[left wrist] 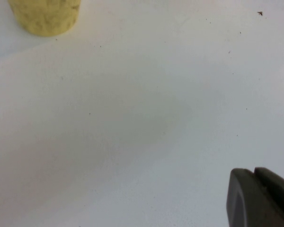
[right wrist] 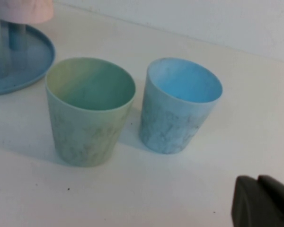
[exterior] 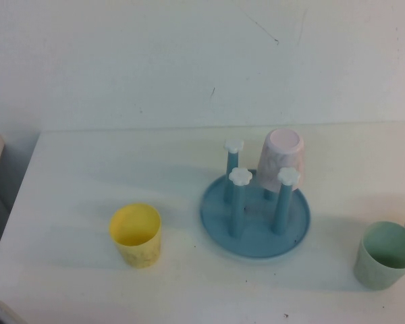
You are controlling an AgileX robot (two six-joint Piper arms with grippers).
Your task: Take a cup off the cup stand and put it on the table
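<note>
The cup (exterior: 136, 234), upright on the table (exterior: 88, 169) left of the cup stand (exterior: 255, 214), appears light, rigid and slick, best pinched across its rim; the left gripper (left wrist: 254, 176) and right gripper (right wrist: 257, 182) sit pressed together, empty.

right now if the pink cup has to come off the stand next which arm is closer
Probably right. The right gripper, shut, sees the cup stand and pink cup nearby; the left gripper, shut, sees only the yellow cup on the table.
</note>
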